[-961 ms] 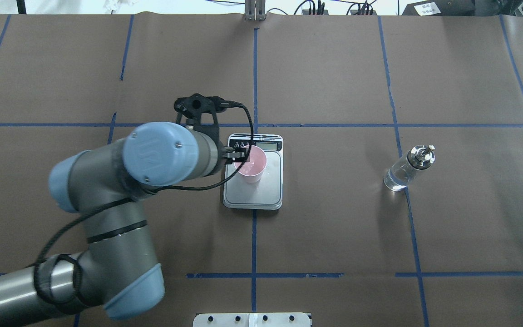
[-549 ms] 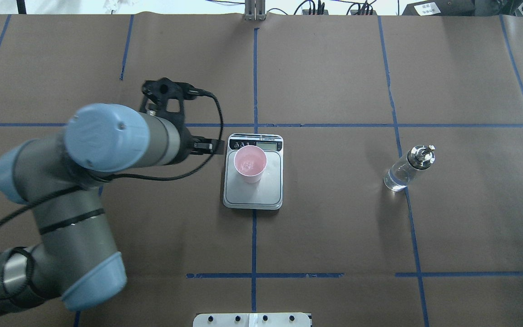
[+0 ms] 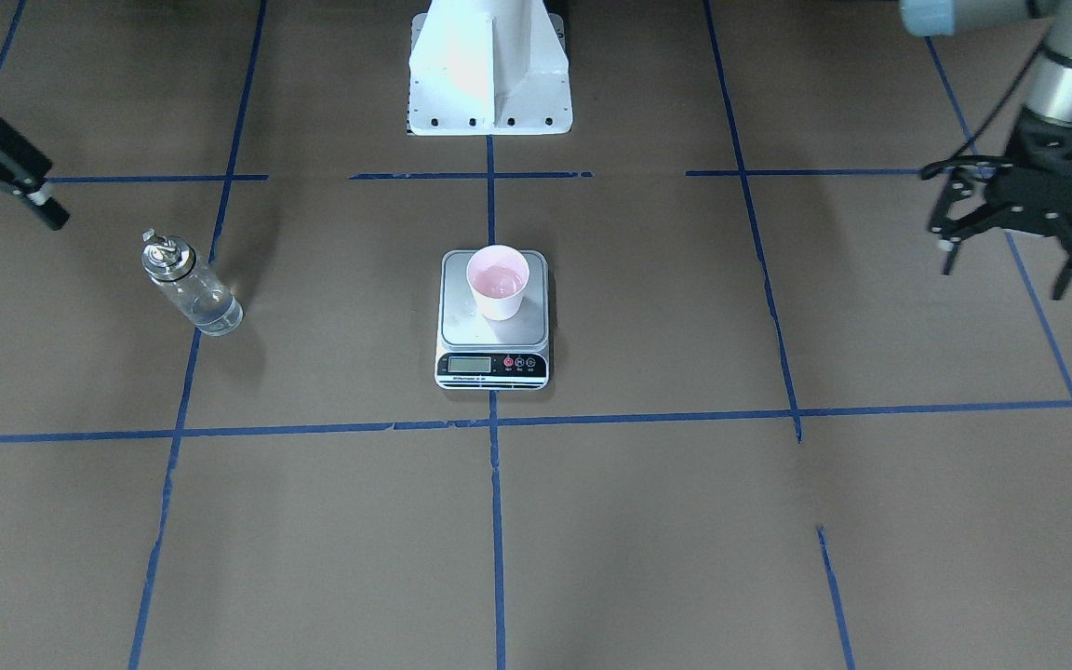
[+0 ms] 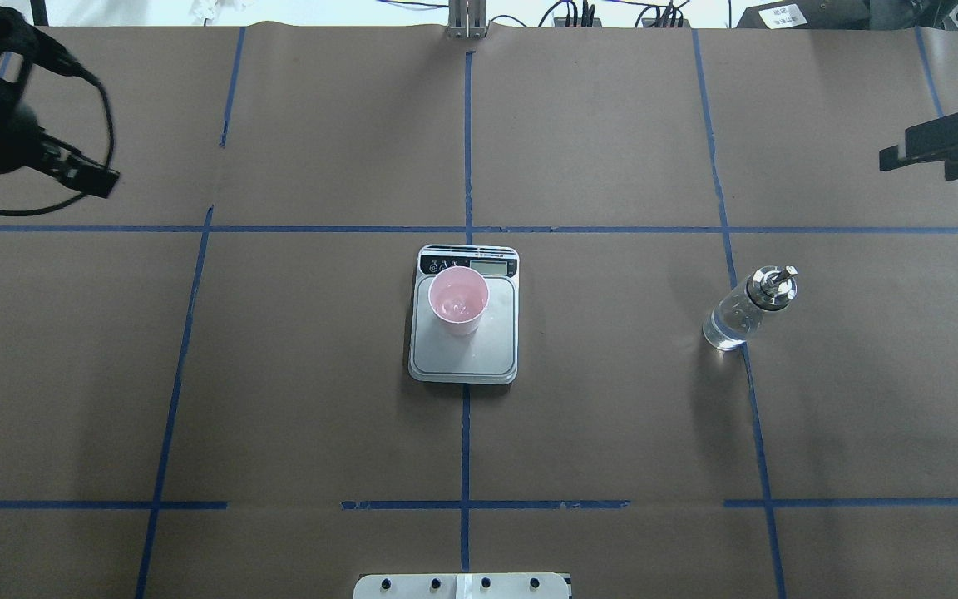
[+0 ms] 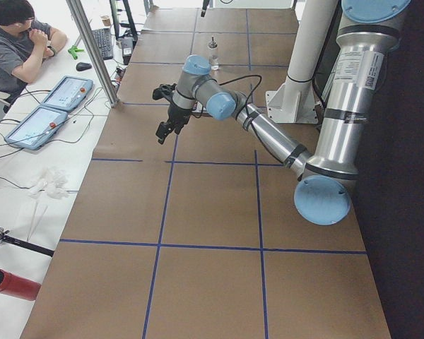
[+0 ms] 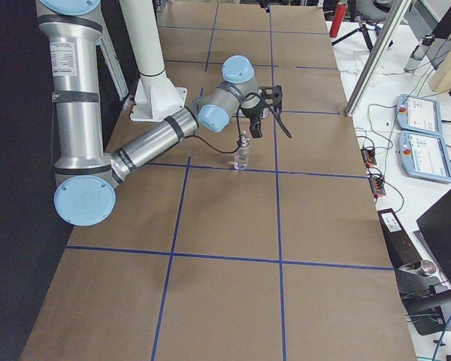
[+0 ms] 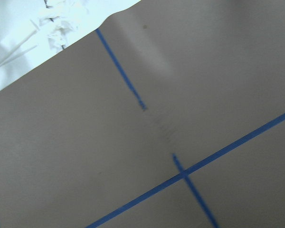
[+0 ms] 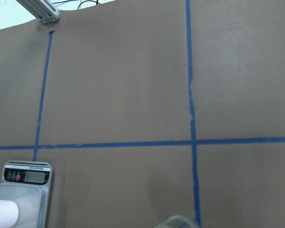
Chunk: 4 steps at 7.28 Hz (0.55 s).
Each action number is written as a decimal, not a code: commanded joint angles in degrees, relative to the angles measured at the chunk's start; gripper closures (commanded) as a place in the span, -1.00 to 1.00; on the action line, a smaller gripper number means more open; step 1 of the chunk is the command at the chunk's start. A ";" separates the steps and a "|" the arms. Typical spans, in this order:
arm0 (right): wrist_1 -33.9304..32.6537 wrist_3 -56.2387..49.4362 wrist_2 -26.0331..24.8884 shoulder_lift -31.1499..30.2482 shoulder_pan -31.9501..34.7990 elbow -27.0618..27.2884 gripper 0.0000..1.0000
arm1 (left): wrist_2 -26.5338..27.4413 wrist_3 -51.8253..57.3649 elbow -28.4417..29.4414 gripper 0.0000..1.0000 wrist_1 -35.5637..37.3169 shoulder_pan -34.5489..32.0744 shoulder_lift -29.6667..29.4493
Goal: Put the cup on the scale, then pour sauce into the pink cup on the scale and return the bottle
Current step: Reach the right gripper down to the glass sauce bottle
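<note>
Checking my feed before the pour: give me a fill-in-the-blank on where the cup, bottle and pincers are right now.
1. The cup stands on the ____.
2. The bottle stands on the table on the robot's ____ side.
3. Holding nothing, the left pincer and the right pincer are both ____.
Missing words: scale; right; open.

The near right arm (image 6: 158, 139) reaches across the counter (image 6: 225, 301). Its gripper (image 6: 269, 120) hangs just beyond the bottle (image 6: 243, 156), clear of it. The bottle stands upright at a blue tape line (image 6: 323, 174).
</note>
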 commanded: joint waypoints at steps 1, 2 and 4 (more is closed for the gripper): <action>-0.95 13.34 -13.53 0.13 -14.63 7.36 -1.00 | -15.76 10.58 14.18 -1.00 -2.39 -19.53 2.33; -4.09 15.83 -21.08 -0.04 -20.61 9.64 -1.00 | -22.29 13.71 20.19 -1.00 -4.39 -23.62 3.11; -5.70 17.94 -41.34 -4.50 -35.53 11.25 -1.00 | -22.71 14.10 21.83 -1.00 -4.33 -24.01 7.60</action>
